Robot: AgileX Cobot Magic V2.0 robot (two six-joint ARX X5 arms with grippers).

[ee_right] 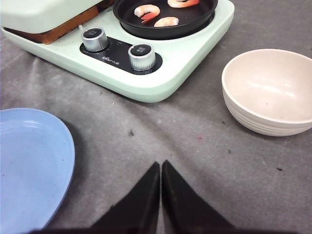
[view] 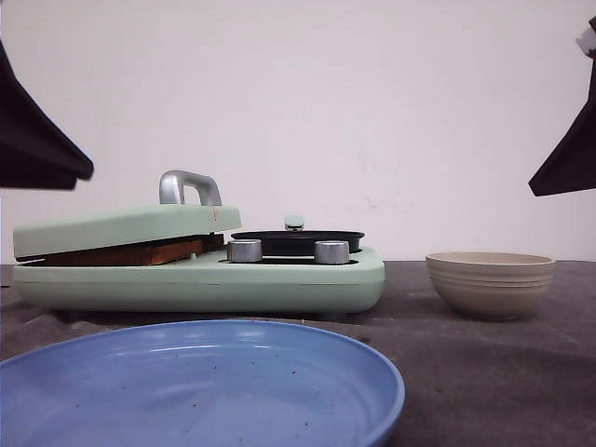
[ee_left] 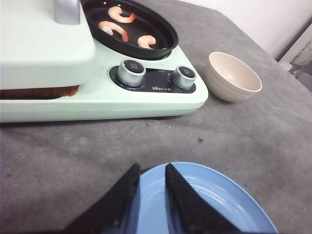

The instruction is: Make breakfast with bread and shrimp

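Shrimp (ee_left: 122, 24) lie in the pan (ee_left: 161, 41); bread (view: 130, 253) sits under the closed lid (view: 121, 228). Plate (view: 233, 372) holds nothing, so plating remains. Left gripper (ee_left: 152, 178) slightly open, right gripper (ee_right: 160, 173) closed, both empty.

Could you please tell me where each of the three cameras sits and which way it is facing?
Front view: low at table height, facing forward past the blue plate to the breakfast maker and beige bowl; dark arm parts show at both upper corners.
Left wrist view: above the plate, looking down at the shrimp in the black pan; the left gripper shows, slightly open.
Right wrist view: above bare cloth between plate and bowl; the right gripper shows, closed.
Both wrist views share the two knobs.
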